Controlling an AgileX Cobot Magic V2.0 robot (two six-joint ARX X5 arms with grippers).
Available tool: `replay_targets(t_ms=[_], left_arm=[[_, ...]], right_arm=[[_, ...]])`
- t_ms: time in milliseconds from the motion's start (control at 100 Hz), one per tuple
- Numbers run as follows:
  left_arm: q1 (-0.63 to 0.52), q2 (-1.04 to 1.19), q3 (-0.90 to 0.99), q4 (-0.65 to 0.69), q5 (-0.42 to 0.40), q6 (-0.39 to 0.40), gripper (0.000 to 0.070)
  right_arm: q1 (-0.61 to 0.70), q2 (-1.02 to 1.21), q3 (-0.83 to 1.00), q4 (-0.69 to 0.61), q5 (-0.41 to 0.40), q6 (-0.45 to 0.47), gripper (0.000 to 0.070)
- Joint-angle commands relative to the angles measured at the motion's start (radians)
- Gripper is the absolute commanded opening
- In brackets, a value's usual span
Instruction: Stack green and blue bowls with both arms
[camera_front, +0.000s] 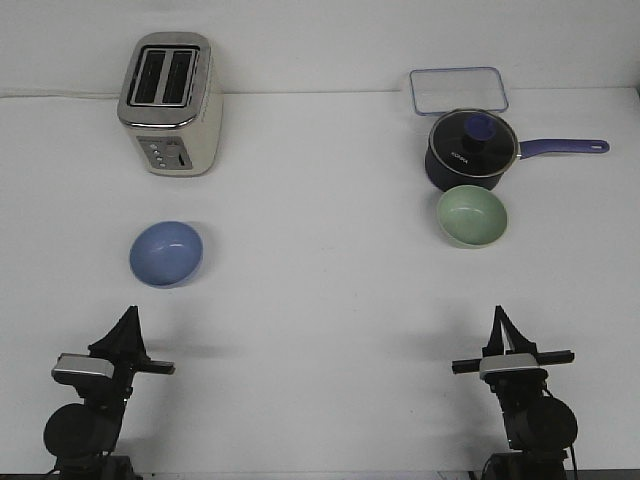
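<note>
The light blue bowl (166, 252) stands upright on the white table at the left, in front of the toaster. The pale green bowl (472, 216) stands upright at the right, just in front of the dark blue saucepan, very close to it or touching it. My left gripper (130, 313) is near the table's front edge, a little nearer than the blue bowl, with its fingers together and empty. My right gripper (497, 313) is near the front edge, nearer than the green bowl, fingers together and empty. Both bowls are empty.
A cream and silver toaster (171, 102) stands at the back left. A dark blue lidded saucepan (472, 150) with its long handle pointing right stands behind the green bowl. A clear rectangular container lid (458, 90) lies at the back right.
</note>
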Motion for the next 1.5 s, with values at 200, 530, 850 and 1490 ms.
replay_targets(t_ms=[200,530,850,1490], left_arm=[[0.000,-0.001,-0.019,0.010,-0.001,-0.002,0.0015],[0.000,-0.001,-0.019,0.010,-0.001,-0.002,0.0015],[0.000,-0.001,-0.019,0.010,-0.001,-0.002,0.0015],[0.000,-0.001,-0.019,0.010,-0.001,-0.002,0.0015]], right_arm=[[0.000,-0.001,-0.002,0.010,0.002,-0.004,0.0000],[0.000,-0.001,-0.002,0.010,0.002,-0.004,0.0000],[0.000,-0.001,-0.002,0.010,-0.016,0.132,0.0000],[0.000,0.307,0.509,-0.366,0.000,0.588,0.0107]])
